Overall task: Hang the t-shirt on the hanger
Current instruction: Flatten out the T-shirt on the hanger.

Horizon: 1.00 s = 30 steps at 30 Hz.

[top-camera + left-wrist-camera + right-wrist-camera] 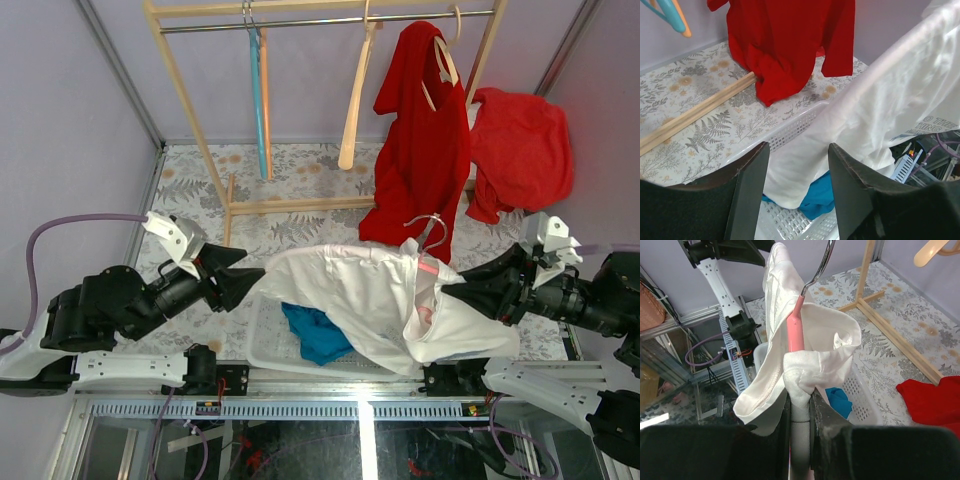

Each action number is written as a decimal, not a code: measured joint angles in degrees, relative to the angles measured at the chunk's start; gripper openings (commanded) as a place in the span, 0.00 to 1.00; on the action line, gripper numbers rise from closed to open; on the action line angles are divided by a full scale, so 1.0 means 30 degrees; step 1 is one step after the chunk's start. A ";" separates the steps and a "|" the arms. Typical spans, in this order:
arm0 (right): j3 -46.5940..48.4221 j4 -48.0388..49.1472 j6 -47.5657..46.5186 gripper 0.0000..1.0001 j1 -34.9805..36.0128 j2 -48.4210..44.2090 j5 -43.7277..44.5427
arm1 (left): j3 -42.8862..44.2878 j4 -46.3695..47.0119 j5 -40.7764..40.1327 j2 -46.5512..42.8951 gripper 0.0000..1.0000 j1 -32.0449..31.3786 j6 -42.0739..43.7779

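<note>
Jaws of left gripper (797, 150) parted, empty, right gripper (800, 405) clamped on hanger (795, 330) with t-shirt (825, 350), print (935, 121) partly reads "O THE"

Bright, diffuse light casts only faint shadows; views are sharp, the t-shirt (890, 100) nearly washed out.

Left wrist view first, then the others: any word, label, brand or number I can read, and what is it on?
"O THE" above "KING": dark printed letters, cut off by folds, low on the white t-shirt at the right edge of the left wrist view.
Neck label inside the t-shirt's collar, right wrist view: too small to read.
Top external view: nothing readable.
</note>
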 measured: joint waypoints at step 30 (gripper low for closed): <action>0.0248 0.0036 0.0255 0.00 0.0000 -0.0794 0.1625 | -0.1188 0.0226 -0.2987 -0.0670 0.00 0.0000 -0.1341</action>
